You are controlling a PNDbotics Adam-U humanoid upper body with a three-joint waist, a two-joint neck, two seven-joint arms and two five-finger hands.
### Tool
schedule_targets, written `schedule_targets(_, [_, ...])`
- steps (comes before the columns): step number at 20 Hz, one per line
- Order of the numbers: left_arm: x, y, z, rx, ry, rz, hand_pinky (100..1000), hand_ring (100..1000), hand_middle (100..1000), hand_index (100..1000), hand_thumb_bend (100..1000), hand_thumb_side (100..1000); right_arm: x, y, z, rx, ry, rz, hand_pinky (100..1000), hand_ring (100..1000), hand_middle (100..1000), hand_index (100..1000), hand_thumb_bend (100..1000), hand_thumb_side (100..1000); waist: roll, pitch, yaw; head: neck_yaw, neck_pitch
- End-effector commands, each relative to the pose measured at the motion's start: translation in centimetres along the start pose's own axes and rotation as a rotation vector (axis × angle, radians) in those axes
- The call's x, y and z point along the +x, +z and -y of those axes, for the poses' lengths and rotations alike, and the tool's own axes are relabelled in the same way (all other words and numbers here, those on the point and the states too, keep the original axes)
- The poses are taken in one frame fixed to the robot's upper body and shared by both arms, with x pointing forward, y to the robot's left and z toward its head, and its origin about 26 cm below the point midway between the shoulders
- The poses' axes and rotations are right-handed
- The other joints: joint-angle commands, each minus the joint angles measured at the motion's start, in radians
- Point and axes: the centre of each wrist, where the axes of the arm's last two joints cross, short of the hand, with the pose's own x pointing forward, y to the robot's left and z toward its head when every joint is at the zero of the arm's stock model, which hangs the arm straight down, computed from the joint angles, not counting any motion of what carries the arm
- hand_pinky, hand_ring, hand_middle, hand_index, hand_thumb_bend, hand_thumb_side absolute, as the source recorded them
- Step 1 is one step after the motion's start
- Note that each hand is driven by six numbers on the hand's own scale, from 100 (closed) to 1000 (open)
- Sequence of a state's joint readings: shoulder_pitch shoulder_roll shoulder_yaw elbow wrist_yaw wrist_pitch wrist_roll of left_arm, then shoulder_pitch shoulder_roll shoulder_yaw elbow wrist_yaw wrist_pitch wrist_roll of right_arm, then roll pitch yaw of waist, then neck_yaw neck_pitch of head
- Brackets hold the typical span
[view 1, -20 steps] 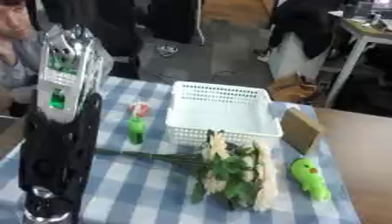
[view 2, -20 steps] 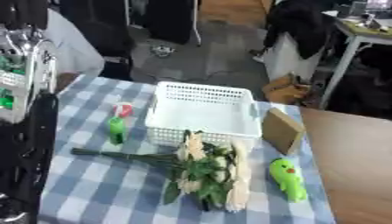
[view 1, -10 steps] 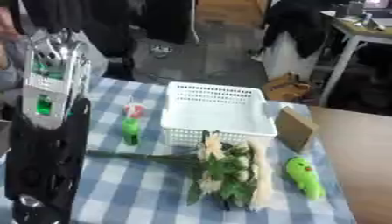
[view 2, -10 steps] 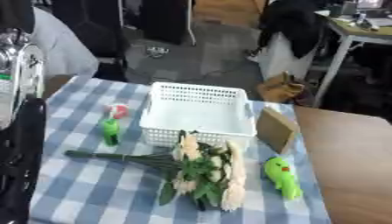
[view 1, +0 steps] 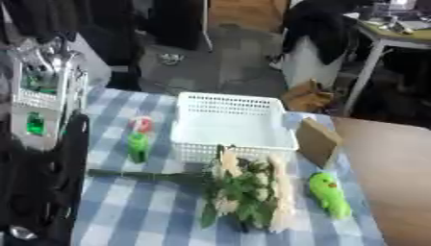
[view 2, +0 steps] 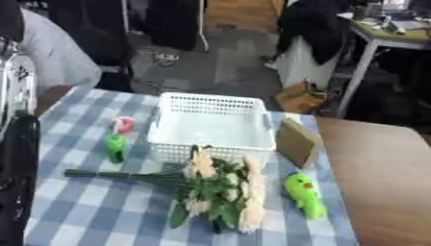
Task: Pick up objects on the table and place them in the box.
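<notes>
A white plastic basket (view 1: 229, 99) stands empty at the middle of the blue checked tablecloth (view 1: 143, 211). In front of it lies a bunch of cream flowers (view 1: 248, 190) with its long green stem pointing left. A green toy (view 1: 329, 194) lies to the right of the flowers. Left of the basket stands a small green bottle (view 1: 137, 145) with a separate red and white thing behind it. My left hand (view 1: 40, 84) is raised at the left edge on its black arm (view 1: 42, 187), above the table and holding nothing that I can see. My right hand does not show.
A brown cardboard piece (view 1: 316, 141) leans by the basket's right side. Bare brown tabletop (view 1: 391, 168) lies to the right of the cloth. A person in a light shirt (view 2: 59, 62) sits at the far left edge. Beyond the table are chairs and a desk.
The whole picture has shifted, so the camera moved. My left arm now shows further left in the view. The things on the table have kept their places.
</notes>
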State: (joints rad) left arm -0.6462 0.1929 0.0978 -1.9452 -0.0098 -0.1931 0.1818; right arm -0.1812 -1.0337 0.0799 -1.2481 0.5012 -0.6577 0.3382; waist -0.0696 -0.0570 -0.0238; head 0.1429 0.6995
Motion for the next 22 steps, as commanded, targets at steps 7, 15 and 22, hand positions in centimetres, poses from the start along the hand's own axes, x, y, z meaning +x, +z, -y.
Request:
schedule_targets(7, [1.0, -1.0, 0.8, -0.012, 0.037, 0.047, 674, 822, 791, 897, 100, 969, -1.7, 0.3, 0.0, 0.299, -0.057, 0.002, 897, 929, 876, 900, 189, 950, -0.012, 0.022, 0.011, -0.022, -0.01])
schedule_targets(15, [1.1, -1.1, 1.0, -0.014, 0.047, 0.049, 673, 822, 788, 894, 100, 968, -1.6, -0.6, 0.9, 0.345, -0.137, 0.076, 892, 929, 877, 901, 193, 939, -0.008, 0.029, 0.019, -0.028, -0.012])
schedule_targets(22, [1.1, -1.1, 1.1, -0.012, 0.053, 0.05, 674, 822, 788, 894, 100, 969, -1.1, -2.4, 0.2, 0.356, -0.185, 0.128, 890, 929, 877, 900, 192, 935, -0.004, 0.03, 0.026, -0.028, -0.017])
